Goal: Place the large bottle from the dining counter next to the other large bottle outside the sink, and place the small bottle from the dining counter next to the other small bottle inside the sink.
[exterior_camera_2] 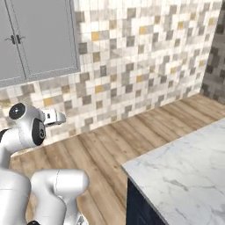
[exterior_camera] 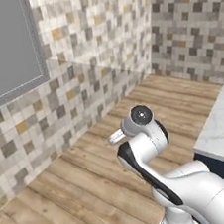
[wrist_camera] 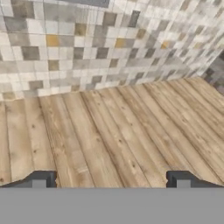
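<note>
End effector (wrist_camera: 110, 179) spread wide, pinching nothing, above wood floor (wrist_camera: 109, 131). Tiled wall (wrist_camera: 87, 43) ahead. Marble tabletop (exterior_camera_2: 184, 162) corner off to the right.

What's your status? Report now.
Gripper open, empty, facing wood floor and tiled wall. Marble counter at right, bare where seen. Bottles not sighted. Path clear.

One marble counter (exterior_camera_2: 184, 162) beside two tiled walls (exterior_camera: 101, 50), with two grey cabinet doors (exterior_camera_2: 39, 39) above the wood floor (wrist_camera: 113, 131).
</note>
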